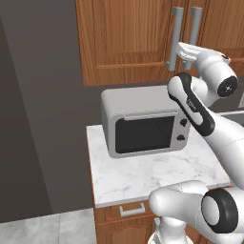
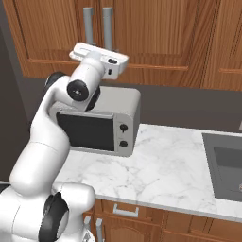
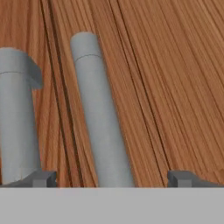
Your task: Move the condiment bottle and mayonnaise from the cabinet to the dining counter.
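**Gripper at the closed cabinet's bar handles**

**Cabinet, orientation.** The cabinet [image 1: 128, 43] hangs on the wall above the worktop. Its doors stand vertical and are shut. Two bar handles run with their long axis up and down, side by side where the two doors meet: the left handle [image 1: 175, 38] and the right handle [image 1: 194, 26]. In the hand view the same two bars appear as slightly slanted columns, because that view rolls with the hand; the wood grain runs in nearly the same direction as the bars.

**Cabinet, appearance.** Reddish-brown wood with visible grain, panelled door fronts with a raised frame, and smooth grey round bars for handles. One bar shows a curved end where it turns in to the door face [image 3: 30, 70].

**Gripper.** The gripper [image 3: 113, 178] is raised to handle height and faces the door front. Its jaws stand fully apart. The two dark fingertips [image 3: 41, 178] sit at the bottom of the hand view, and one bar [image 3: 103, 127] lies in the gap between them, about midway. Nothing is held. Contact with the bar cannot be told.

**Surroundings.** A grey microwave [image 1: 143, 126] stands on the marble worktop [image 1: 143, 176] below the cabinet. A sink [image 2: 227, 165] is set into the worktop to the right.
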Controlling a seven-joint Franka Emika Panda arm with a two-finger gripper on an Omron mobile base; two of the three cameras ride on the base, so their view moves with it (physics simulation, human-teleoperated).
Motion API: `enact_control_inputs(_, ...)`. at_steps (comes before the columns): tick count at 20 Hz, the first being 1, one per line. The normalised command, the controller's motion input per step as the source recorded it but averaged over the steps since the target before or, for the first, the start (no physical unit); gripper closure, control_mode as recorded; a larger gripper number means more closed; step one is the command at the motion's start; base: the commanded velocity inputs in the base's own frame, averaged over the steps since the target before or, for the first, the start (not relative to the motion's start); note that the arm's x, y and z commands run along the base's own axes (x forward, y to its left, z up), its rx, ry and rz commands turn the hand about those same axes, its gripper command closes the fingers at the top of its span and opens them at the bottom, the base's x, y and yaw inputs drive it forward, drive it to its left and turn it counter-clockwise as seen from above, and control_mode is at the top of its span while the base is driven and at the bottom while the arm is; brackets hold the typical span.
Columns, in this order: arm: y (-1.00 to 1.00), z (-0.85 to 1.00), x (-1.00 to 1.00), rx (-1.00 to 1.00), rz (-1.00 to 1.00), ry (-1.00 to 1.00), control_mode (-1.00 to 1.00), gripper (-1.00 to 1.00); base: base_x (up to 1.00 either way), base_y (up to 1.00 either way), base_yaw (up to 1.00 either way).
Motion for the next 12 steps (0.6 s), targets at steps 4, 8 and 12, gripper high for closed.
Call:
enact_control_inputs(4,-0.17,0.0,0.41,0.0,0.0,-0.02,-1.0,-1.0,0.0,0.0,0.0)
enact_control_inputs(8,-0.13,0.0,0.5,0.0,0.01,0.0,-1.0,-1.0,0.0,0.0,0.0)
enact_control_inputs(12,-0.11,0.0,0.52,0.0,0.0,0.0,-1.0,-1.0,0.0,0.0,0.0)
